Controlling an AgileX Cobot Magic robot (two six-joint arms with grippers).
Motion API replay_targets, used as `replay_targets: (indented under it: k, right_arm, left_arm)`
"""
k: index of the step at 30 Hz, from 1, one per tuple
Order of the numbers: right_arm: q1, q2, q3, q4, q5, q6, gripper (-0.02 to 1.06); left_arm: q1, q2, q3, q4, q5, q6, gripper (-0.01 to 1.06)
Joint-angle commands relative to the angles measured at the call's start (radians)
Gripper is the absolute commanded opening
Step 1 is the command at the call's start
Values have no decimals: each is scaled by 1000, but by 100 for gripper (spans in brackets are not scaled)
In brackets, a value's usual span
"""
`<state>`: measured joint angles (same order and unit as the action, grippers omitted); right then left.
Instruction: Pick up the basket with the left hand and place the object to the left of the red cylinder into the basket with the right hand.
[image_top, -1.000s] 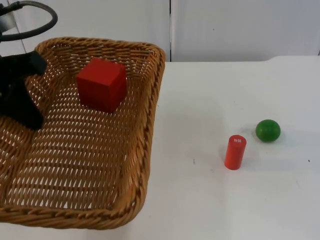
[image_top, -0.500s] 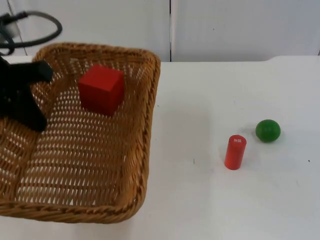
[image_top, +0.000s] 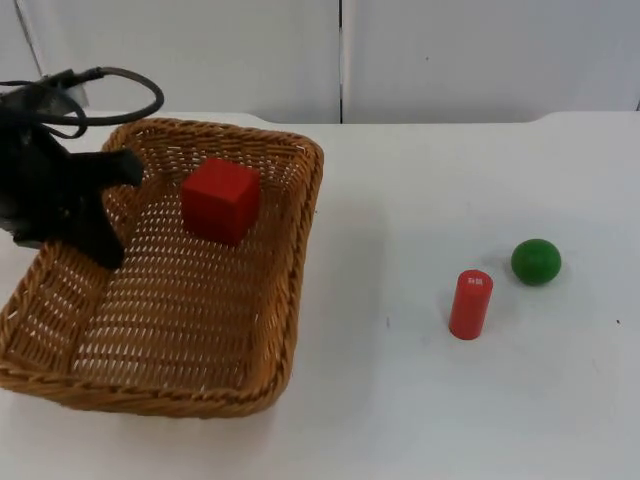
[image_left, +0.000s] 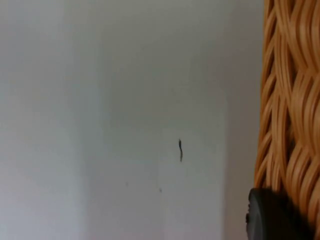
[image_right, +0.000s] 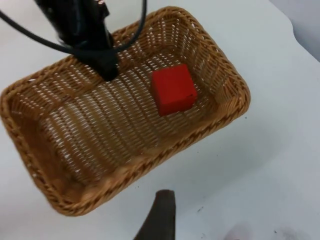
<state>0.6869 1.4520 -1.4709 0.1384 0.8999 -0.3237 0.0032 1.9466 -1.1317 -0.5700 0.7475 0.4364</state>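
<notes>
**Across three views: basket held at its left wall, red cube inside**

Held above the white surface (image_top: 420, 400) in the top view, the wicker basket (image_top: 290, 300) occupies the left half of the scene. The red cube (image_top: 220, 200) lies inside it, near the far right corner of the woven floor. The left gripper (image_top: 105, 215) comes in from the upper left and reaches over the basket's left wall, one black finger running down inside the wall. Its jaws are pinching that wall. The red cylinder (image_top: 470, 304) stands upright on the right half of the surface, well apart from the basket. The green ball (image_top: 536, 261) rests just beyond and to the right of the cylinder, near it but not touching.

From the left wrist view, the basket's woven wall (image_left: 292, 100) appears at close range, running vertically, with a black fingertip (image_left: 272, 215) against it. This contact is seen far closer than from above. Bare surface fills the remainder.

From the right wrist view, the whole basket (image_right: 210, 125) is seen from the opposite side, with the red cube (image_right: 173, 89) on its floor and the left gripper (image_right: 102, 62) at the wall opposite the camera. One dark finger (image_right: 160, 217) of the right gripper is visible over bare surface, clear of the basket; whether those jaws are spread or pressed together cannot be determined.
</notes>
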Motion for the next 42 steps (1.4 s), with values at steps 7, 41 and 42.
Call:
replay_targets:
  k: [7,41,42]
  right_arm:
    - [-5,-9,3,-2,1,20,77]
    - [-5,-9,3,-2,1,44,77]
    - [-5,-9,3,-2,1,44,77]
  left_arm:
    - [-2,117,-113,-40,32,4,0]
    - [-2,217,-170,-132,-5,127,0]
    - [-2,217,-170,-132,-5,127,0]
